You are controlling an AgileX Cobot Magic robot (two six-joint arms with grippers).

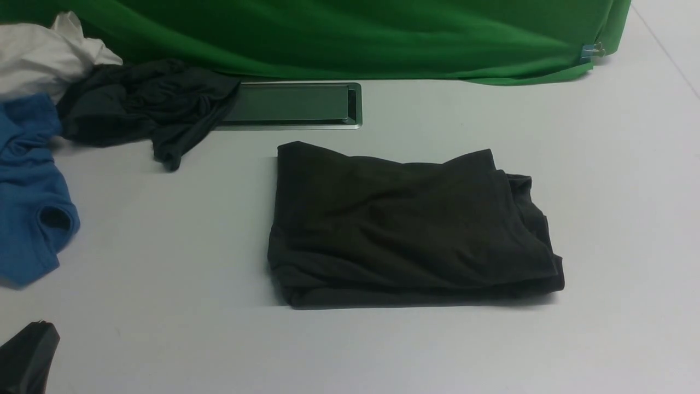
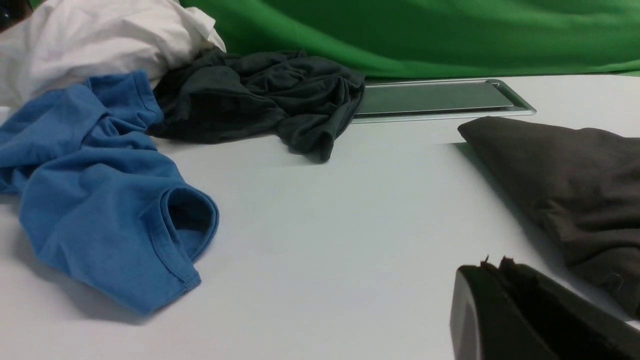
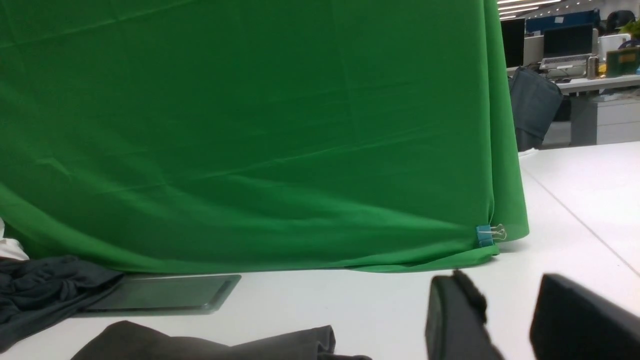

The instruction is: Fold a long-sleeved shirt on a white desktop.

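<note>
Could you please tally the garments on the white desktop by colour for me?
Dark olive-brown: 1, the folded long-sleeved shirt
Charcoal-grey: 1, a crumpled garment
Blue: 1, a shirt
White: 1, a bunched garment
Total: 4

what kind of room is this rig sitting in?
Probably an open-plan office turned into a data-collection station. The green cloth backdrop is clipped up behind the white desktop, which has an office-style cable slot. Past the backdrop's edge, the right wrist view shows desks with monitors.
</note>
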